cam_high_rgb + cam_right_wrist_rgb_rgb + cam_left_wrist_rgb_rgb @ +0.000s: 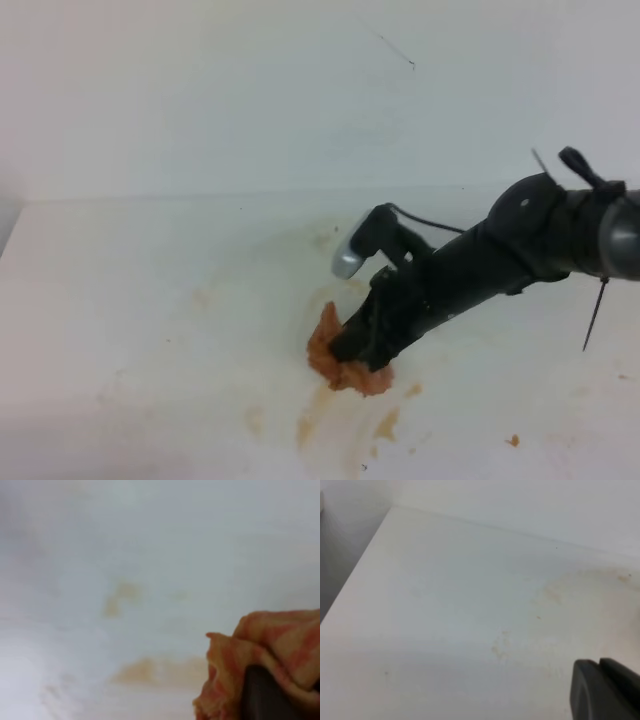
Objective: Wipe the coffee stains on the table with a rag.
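Note:
My right gripper (352, 348) reaches in from the right and presses down at the middle of the white table (150, 300). It is shut on the pinkish-orange rag (358, 380), which bunches around its tip against the surface. In the right wrist view the rag (275, 640) wraps over a dark finger (262, 695). Tan coffee stains (386, 425) lie just in front of the rag, with paler smears (322, 240) behind it. The right wrist view shows more stains (145, 670). Faint smears (551, 592) show in the left wrist view, where only a dark finger (602, 692) of the left gripper appears.
A tiny orange crumb (513, 440) lies at the front right. The table's back edge meets a white wall (250, 100). Its left edge (355, 575) drops off beside a grey gap. A thin cable (596, 310) hangs from the right arm.

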Controlling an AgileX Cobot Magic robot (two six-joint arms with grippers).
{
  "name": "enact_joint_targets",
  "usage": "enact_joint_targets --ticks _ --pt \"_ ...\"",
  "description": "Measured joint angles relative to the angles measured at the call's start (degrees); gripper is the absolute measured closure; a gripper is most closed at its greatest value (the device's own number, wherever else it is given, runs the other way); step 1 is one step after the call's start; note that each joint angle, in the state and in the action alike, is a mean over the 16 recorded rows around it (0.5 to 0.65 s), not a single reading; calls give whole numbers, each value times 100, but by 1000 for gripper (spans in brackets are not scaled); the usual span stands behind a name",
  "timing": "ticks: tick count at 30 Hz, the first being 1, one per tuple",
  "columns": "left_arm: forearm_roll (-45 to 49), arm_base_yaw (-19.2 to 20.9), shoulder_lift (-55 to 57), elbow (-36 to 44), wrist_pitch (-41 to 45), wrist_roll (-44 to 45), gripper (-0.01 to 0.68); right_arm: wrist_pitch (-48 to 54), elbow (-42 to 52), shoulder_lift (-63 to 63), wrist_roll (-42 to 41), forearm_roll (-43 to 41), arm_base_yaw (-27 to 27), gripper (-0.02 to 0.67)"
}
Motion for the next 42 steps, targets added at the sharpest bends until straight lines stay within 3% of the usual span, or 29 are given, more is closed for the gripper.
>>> enact_joint_targets --ticks 8,13,18,32,42 --pt "0 0 0 0 0 0 672 4 2 196 -213 271 765 531" --pt "0 0 0 0 0 0 672 -290 -4 404 80 50 862 531" --pt "0 0 0 0 0 0 672 -624 -35 566 404 -157 553 531" --pt "0 0 0 0 0 0 672 -851 -114 626 867 -416 -931 531" --pt "0 0 0 0 0 0 672 -606 -105 281 1128 -607 -1254 531"
